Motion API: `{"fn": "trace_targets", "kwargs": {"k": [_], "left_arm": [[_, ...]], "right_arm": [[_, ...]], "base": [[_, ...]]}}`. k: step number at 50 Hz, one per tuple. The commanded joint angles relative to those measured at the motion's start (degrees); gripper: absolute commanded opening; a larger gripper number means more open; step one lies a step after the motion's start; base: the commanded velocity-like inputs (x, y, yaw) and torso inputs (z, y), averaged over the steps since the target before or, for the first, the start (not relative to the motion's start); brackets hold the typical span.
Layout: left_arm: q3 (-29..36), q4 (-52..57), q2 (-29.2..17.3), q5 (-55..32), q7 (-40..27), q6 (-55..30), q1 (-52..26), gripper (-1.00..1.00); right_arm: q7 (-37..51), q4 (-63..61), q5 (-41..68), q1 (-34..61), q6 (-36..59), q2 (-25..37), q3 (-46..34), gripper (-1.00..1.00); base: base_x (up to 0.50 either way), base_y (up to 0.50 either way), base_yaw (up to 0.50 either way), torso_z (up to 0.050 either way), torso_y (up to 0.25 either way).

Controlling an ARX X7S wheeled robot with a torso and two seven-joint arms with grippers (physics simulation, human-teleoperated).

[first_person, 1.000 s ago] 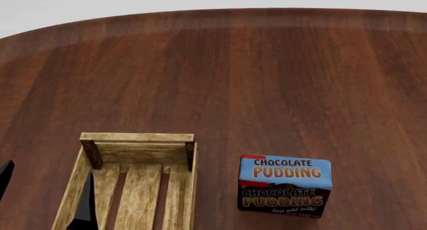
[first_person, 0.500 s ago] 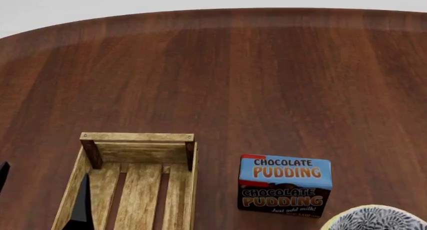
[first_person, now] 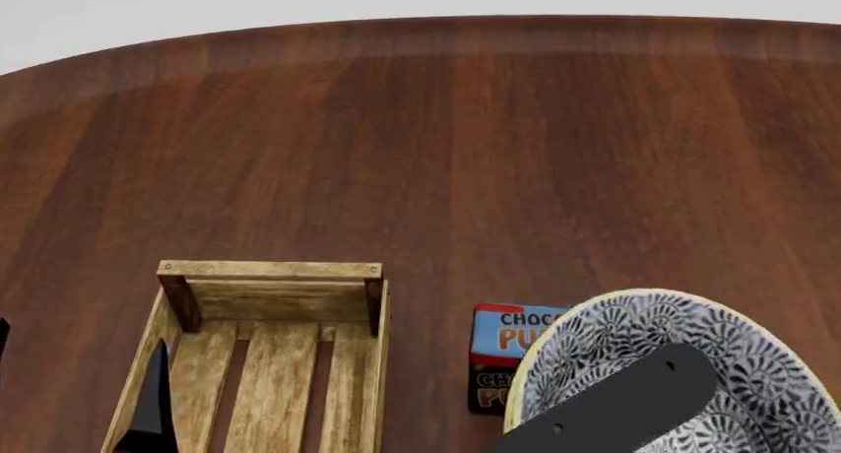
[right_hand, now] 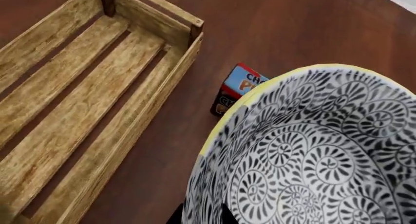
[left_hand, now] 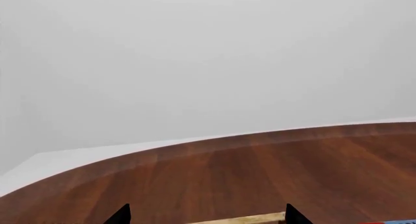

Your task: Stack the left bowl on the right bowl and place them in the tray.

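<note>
A bowl with a black-and-white swirl pattern and a yellow rim hangs above the table at the lower right of the head view. My right gripper is shut on its rim, one black finger lying across the inside. Only one bowl shows; whether another sits under it I cannot tell. The tray, a light wooden slatted crate, lies at the lower left, empty; it also shows in the right wrist view. My left gripper is open and empty, its fingertips over the tray's left wall.
A blue-and-brown chocolate pudding box stands between the tray and the bowl, partly hidden by the bowl; it shows in the right wrist view too. The round dark wooden table stretches far beyond.
The bowl in my right gripper has risen into the head view from the lower right and now covers most of the pudding box. The left fingertips have moved slightly to the left.
</note>
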Motion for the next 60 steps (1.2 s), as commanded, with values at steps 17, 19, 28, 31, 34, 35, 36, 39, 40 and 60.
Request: {"fn": "trace_targets", "kwargs": {"k": [17,19,28,31,34,35,36,39,40,60], "left_arm": [[0.1,-0.07,-0.37,-0.15,-0.42,0.26,0.23,1.0],[0.17,-0.02,-0.45,-0.07,-0.43,0.31,0.3,1.0],[-0.3,0.0,-0.86,-0.16,-0.65,0.77,0.88,1.0],[-0.41,-0.15,-0.93,-0.14,-0.66,1.08,1.07,1.0],[-0.5,-0.18,-1.03,-0.12,-0.75,1.32,1.39,1.0],[-0.6,-0.09,-1.1,-0.2,-0.82,1.22,1.44,1.0],[-0.74,-0.17,-1.17,-0.23,-0.79,1.48,1.63,1.0],[-0.99,-0.09,-1.32,-0.41,-0.92,1.36,1.68,1.0],[-1.09,-0.01,-1.43,-0.35,-1.03,1.32,1.75,1.0],[-6.58,1.4,-3.98,-2.75,-3.31,-0.3,3.05,1.0]], "right_arm": [[-3.98,16.46,7.22,29.71,7.59,-7.82,-14.91,-1.0],[-5.17,18.0,6.62,30.18,8.52,-8.98,-15.08,-1.0],[-8.4,22.07,4.29,31.56,11.14,-12.59,-15.89,-1.0],[-10.06,24.02,2.98,31.95,12.46,-14.76,-15.99,-1.0],[-11.53,25.7,1.46,32.08,13.81,-16.51,-16.09,-1.0],[-12.26,26.3,0.78,32.01,14.25,-17.17,-15.78,-1.0],[-12.65,26.76,0.28,32.11,14.62,-17.59,-15.75,-1.0],[-14.33,28.27,-1.49,32.13,15.93,-19.3,-15.38,-1.0],[-15.08,28.72,-2.17,31.94,16.28,-19.85,-14.95,-1.0],[-30.59,35.95,-19.47,28.85,24.86,-28.98,-9.5,-1.0]], "base": [[0.0,0.0,0.0,0.0,0.001],[0.0,0.0,0.0,0.0,0.0],[0.0,0.0,0.0,0.0,0.0],[0.0,0.0,0.0,0.0,0.0],[0.0,0.0,0.0,0.0,0.0],[0.0,0.0,0.0,0.0,0.0],[0.0,0.0,0.0,0.0,0.0],[0.0,0.0,0.0,0.0,0.0],[0.0,0.0,0.0,0.0,0.0],[0.0,0.0,0.0,0.0,0.001]]}}
